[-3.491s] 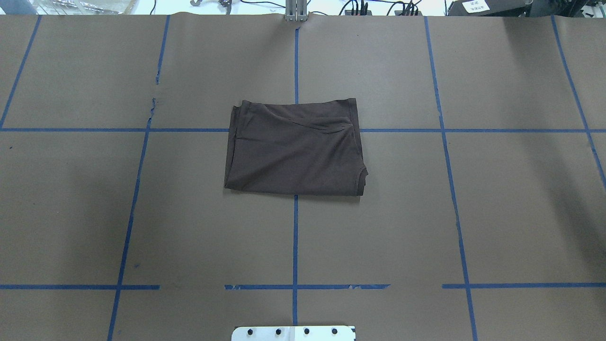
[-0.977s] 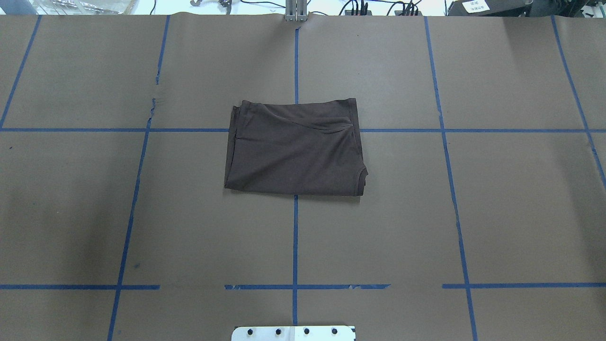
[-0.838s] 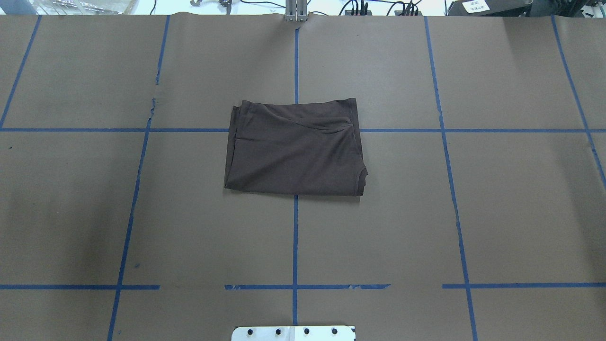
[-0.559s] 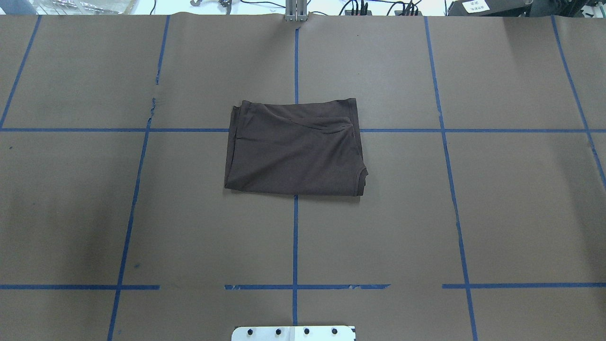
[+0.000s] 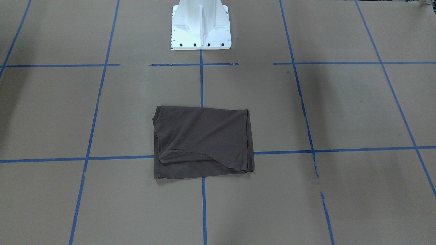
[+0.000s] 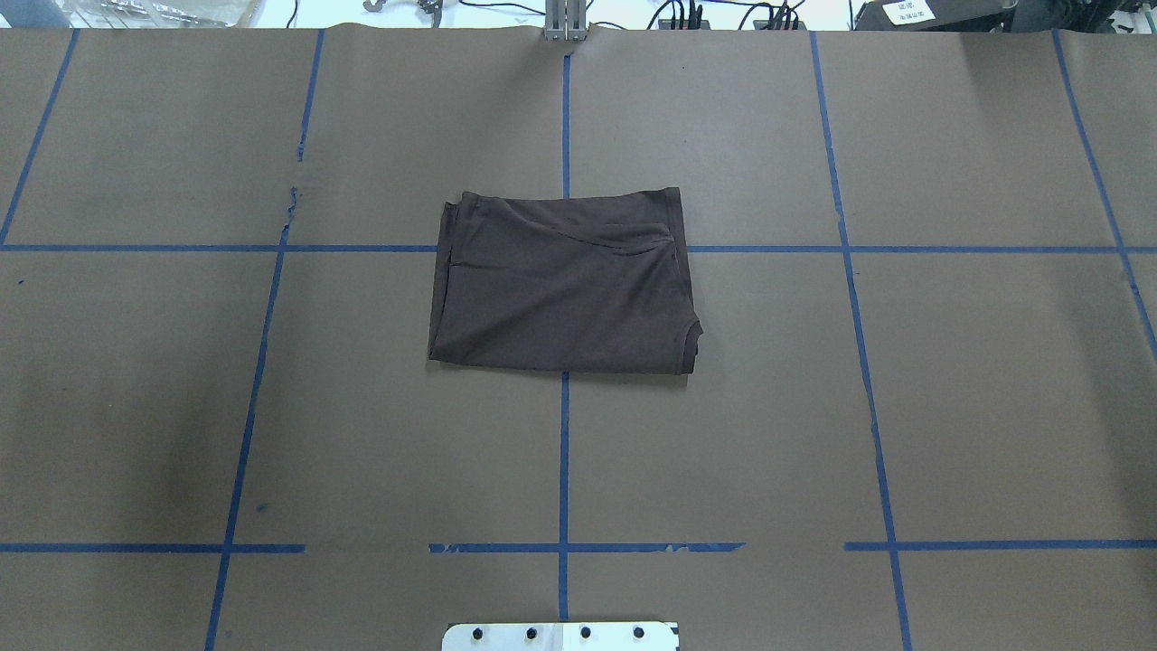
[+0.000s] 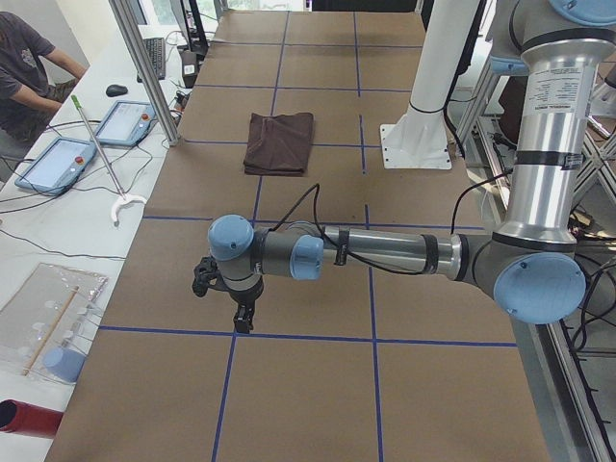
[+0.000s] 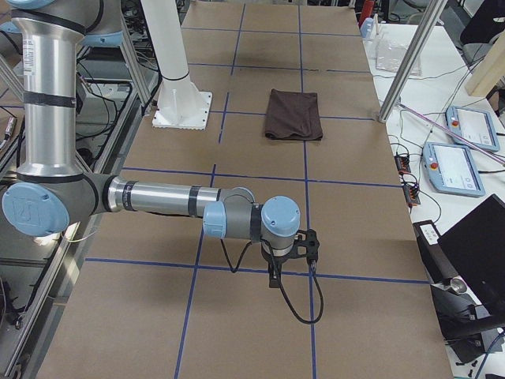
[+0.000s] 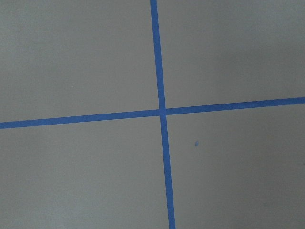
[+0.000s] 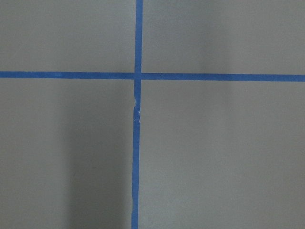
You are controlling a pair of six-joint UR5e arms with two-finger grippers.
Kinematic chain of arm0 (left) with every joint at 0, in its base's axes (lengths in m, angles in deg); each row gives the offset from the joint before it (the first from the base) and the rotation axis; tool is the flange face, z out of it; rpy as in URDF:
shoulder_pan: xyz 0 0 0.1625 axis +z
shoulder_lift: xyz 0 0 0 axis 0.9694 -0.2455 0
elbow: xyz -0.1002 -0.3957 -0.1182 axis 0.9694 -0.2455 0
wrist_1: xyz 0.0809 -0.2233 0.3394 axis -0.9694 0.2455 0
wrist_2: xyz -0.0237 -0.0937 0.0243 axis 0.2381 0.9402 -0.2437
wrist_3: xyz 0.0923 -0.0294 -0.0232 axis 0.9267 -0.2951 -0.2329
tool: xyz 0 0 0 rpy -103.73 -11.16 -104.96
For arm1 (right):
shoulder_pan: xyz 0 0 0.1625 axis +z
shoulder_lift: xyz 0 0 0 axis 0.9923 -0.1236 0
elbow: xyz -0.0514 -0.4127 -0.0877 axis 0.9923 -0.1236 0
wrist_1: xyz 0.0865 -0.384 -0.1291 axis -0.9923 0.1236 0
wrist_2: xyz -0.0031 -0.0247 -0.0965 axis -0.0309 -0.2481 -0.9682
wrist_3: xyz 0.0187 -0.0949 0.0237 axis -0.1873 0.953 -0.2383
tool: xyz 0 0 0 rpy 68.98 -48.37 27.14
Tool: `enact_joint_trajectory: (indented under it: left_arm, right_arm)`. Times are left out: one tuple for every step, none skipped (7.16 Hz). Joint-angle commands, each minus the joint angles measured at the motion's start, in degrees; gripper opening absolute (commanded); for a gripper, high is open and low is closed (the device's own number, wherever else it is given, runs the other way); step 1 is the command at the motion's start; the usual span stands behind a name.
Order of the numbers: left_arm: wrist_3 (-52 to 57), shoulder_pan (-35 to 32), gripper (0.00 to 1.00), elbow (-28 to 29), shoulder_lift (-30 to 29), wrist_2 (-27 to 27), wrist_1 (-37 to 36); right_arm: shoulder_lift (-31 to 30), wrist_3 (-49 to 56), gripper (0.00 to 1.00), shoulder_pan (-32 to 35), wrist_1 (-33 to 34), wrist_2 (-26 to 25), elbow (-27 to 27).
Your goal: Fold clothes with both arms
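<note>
Folded T-shirt (image 6: 560, 289) lies flat, long axis L-R; left claw (image 7: 242, 319), right claw (image 8: 274, 278): can't tell if apart/together.

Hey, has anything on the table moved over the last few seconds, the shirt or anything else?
Nothing visibly changed. In the overhead view the folded shirt lies on the same spot, with the same outline and creases.

Robotics lab, paper-covered bench (image 6: 723, 452) w/ blue tape grid (image 6: 563, 452), teach pendants (image 7: 125, 123), alu frame posts (image 7: 146, 67), cables (image 6: 689, 13)
</note>
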Motion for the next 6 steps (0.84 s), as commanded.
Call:
enact_joint_trajectory:
  left_arm:
    - [0.02, 0.0, 1.0, 0.02, -0.02, 0.0, 0.0]
    - [0.02, 0.0, 1.0, 0.02, -0.02, -0.09, 0.0]
    - [0.02, 0.0, 1.0, 0.02, -0.02, -0.09, 0.0]
    - [0.02, 0.0, 1.0, 0.02, -0.02, -0.09, 0.0]
    - [0.02, 0.0, 1.0, -0.06, -0.02, -0.09, 0.0]
    - [0.02, 0.0, 1.0, -0.06, -0.11, -0.09, 0.0]
  right_arm:
    - [0.1, 0.0, 1.0, 0.0, 0.0, 0.07, 0.09]
    - [0.18, 0.0, 1.0, 0.0, 0.0, -0.02, 0.09]
    - [0.27, -0.09, 1.0, 0.0, 0.0, -0.02, 0.17]
    - [0.45, -1.14, 1.0, 0.0, -0.09, -0.11, 0.0]
    - [1.06, -2.71, 1.0, -0.09, -0.09, -0.19, 0.0]
    - [2.02, -2.9, 1.0, -0.09, -0.52, -0.11, -0.26]
